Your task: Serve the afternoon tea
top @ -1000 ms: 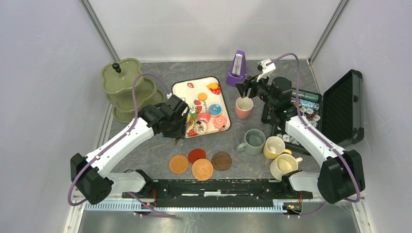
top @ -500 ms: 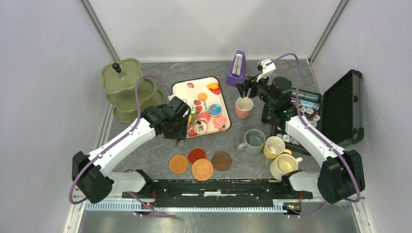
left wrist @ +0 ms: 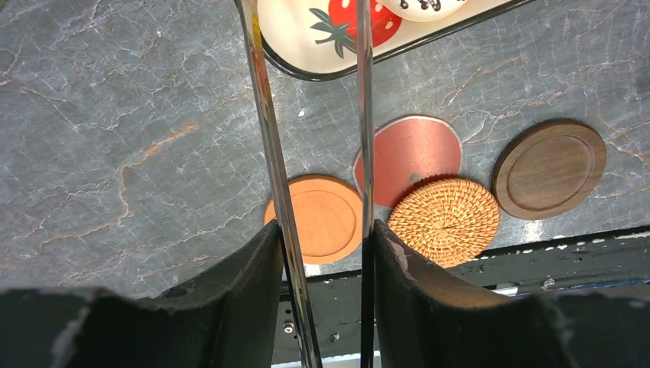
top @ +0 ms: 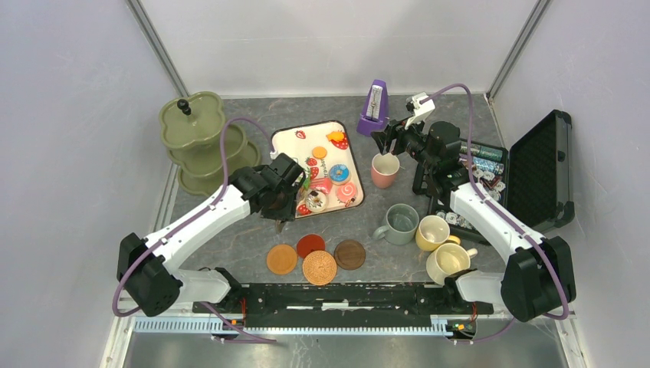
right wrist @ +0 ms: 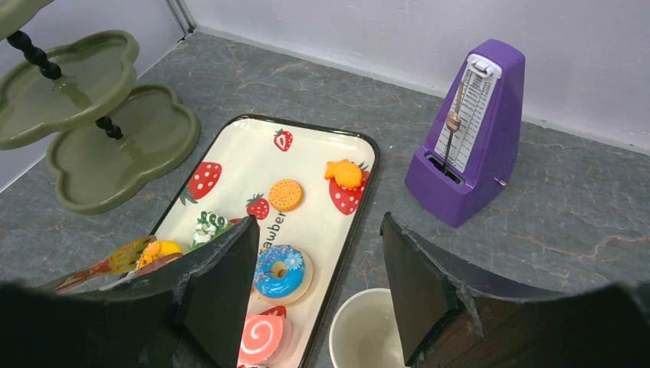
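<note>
White links, black joints, purple cables, black left pincer, right pincer

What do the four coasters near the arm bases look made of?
Woven coaster: rattan or wicker, spiral weave visible. Dark coaster: wood, matte, grain and raised rim. Red coaster: possibly brushed metal, faint sheen. Orange coaster: smooth, matte; leather, plastic or wood, unclear.

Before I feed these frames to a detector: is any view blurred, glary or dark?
Top external: even light, sharp, soft shadows. Left wrist: coasters sharp, left fingers dark and soft, bright streaks on the tongs. Right wrist: tray and metronome crisp, right fingers dark and blurred at the edges.
</note>
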Controlling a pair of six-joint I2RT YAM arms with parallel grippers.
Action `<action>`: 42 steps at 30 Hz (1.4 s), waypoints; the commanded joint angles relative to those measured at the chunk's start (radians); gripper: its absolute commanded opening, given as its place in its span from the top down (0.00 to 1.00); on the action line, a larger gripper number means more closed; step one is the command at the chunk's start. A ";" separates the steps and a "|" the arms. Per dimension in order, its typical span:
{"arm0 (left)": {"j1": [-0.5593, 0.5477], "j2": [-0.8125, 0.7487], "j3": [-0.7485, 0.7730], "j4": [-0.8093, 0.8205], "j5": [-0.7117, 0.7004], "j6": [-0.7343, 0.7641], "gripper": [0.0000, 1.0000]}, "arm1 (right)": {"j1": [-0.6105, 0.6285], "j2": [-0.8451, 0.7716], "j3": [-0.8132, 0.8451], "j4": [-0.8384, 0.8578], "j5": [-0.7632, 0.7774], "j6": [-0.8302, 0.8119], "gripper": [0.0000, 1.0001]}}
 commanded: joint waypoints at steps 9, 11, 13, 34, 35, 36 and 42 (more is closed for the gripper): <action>-0.006 -0.072 0.094 -0.058 -0.164 0.045 0.55 | -0.001 -0.001 0.005 0.059 -0.013 0.004 0.33; -0.006 -0.074 0.111 -0.059 -0.206 0.053 0.56 | -0.001 -0.001 0.006 0.062 -0.016 0.005 0.33; -0.006 -0.064 0.125 -0.039 -0.245 0.065 0.56 | -0.001 0.000 0.006 0.064 -0.019 0.006 0.33; 0.071 0.383 0.266 0.318 -0.671 0.280 0.58 | -0.001 0.023 0.005 0.070 -0.016 0.001 0.33; 0.081 0.402 0.273 0.322 -0.675 0.283 0.58 | -0.001 0.024 0.005 0.070 -0.016 0.001 0.33; 0.090 0.417 0.278 0.328 -0.683 0.285 0.58 | -0.001 0.026 0.003 0.072 -0.018 0.001 0.33; 0.157 0.460 0.252 0.336 -0.690 0.265 0.58 | -0.003 0.024 0.004 0.067 -0.014 -0.004 0.33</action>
